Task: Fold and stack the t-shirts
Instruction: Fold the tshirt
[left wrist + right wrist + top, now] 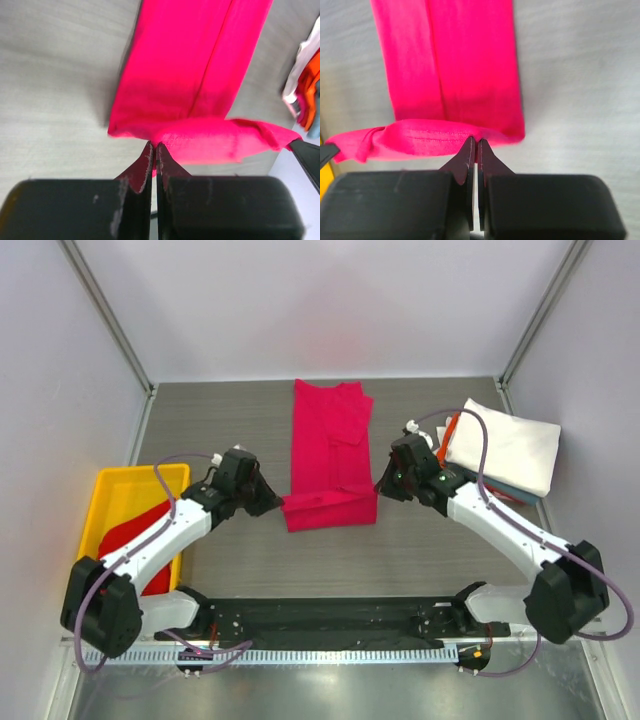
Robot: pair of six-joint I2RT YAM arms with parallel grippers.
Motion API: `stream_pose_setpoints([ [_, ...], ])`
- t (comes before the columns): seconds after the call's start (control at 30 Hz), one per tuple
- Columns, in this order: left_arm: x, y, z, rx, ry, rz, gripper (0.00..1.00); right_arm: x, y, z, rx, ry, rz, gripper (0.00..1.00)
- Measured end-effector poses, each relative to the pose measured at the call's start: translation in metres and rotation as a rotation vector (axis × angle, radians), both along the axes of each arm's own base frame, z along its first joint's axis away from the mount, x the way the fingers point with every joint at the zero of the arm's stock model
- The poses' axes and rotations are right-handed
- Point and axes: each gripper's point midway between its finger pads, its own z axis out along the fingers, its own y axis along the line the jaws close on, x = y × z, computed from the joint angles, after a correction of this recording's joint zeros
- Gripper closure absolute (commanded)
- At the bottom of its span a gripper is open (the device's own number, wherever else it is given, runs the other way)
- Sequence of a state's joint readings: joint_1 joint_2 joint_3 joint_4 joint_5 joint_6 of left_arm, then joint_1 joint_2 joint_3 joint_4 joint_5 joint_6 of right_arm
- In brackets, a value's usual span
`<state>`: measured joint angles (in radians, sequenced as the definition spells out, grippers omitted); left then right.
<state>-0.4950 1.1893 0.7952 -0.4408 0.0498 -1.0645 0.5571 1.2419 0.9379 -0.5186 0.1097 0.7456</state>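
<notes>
A magenta-pink t-shirt [327, 445] lies as a long narrow strip down the middle of the table, its near end turned up into a hem band [330, 510]. My left gripper [277, 502] is shut on the band's left corner [155, 141]. My right gripper [380, 487] is shut on its right corner [476, 136]. The shirt shows in both wrist views [195, 65] [447, 60]. A darker red shirt [140, 540] lies in the yellow tray [110, 495]. A folded stack with a white shirt [505, 445] on top, orange [452, 427] and light blue under it, sits at the right.
The yellow tray stands at the left edge beside my left arm. The folded stack is close behind my right arm, whose cable [480, 455] loops over it. Grey walls enclose the table at back and sides.
</notes>
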Motion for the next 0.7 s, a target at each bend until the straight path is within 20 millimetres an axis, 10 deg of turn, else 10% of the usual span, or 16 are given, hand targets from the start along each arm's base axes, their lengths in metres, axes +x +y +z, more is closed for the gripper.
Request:
stream_pose_setpoints([
  [0.7, 0.149, -0.020, -0.021, -0.065, 0.058, 0.001, 1.00, 0.146, -0.005, -0.034, 0.028, 0.082, 0.003, 0.99],
])
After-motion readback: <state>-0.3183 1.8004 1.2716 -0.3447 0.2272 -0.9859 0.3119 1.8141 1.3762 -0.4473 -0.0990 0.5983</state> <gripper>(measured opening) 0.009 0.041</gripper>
